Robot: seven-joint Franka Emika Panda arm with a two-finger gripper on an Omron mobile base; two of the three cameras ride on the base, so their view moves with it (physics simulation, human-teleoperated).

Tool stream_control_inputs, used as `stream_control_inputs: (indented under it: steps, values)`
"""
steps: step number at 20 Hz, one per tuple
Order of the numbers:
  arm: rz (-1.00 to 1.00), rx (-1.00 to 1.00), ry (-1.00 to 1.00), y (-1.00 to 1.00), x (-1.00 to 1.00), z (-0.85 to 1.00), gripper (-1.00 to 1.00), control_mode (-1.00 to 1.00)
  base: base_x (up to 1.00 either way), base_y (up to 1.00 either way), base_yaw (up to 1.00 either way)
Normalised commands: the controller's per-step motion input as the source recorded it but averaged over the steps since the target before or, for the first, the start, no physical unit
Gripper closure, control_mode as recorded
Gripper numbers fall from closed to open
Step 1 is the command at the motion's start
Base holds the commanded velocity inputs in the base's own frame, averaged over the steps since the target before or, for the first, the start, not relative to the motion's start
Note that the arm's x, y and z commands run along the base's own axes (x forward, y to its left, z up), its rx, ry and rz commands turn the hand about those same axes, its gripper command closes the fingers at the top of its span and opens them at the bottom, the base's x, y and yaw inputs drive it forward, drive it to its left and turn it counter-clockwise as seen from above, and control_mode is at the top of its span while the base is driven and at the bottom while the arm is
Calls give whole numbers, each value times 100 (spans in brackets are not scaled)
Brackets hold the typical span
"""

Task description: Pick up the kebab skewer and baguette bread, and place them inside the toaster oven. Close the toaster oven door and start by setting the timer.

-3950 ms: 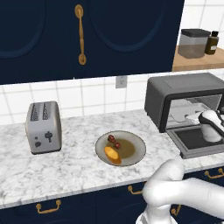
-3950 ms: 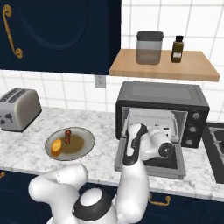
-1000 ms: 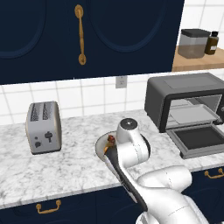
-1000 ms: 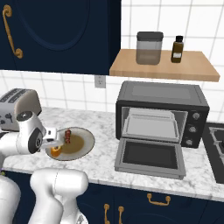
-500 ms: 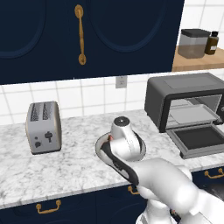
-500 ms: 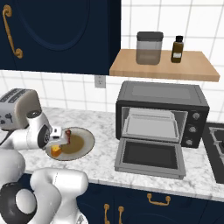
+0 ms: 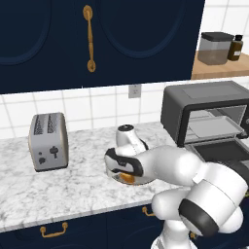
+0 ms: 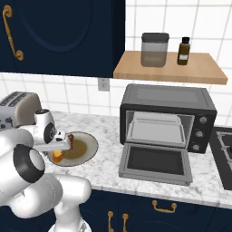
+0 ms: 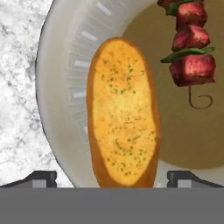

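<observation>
Found two-finger gripper (image 9: 112,177) wide open, empty, straddling golden oblong baguette bread (image 9: 122,111) at frame centre; red-chunked kebab skewer (image 9: 189,43) upper right, both on round grey plate (image 9: 65,87).

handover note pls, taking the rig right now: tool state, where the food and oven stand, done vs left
Tool: open, empty, hovering over the baguette, one fingertip either side of it.
Baguette and kebab skewer: side by side on the plate, on the counter between toaster and toaster oven.
Toaster oven door: folded down, tray inside bare.
Done: nothing loaded yet.
Left: grasp baguette, put it in the oven, same for skewer, close door, set timer.
</observation>
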Motion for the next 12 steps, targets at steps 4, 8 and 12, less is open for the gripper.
stream_control_inputs:
  steps: [4,8,12]
  values:
    - [-2,0,1,-8,0,-31,-100,-100,0,0,0]
    - [-2,0,0,-13,-4,-27,-100,-100,0,0,0]
    - [-2,0,0,-9,-1,-16,-100,-100,0,0,0]
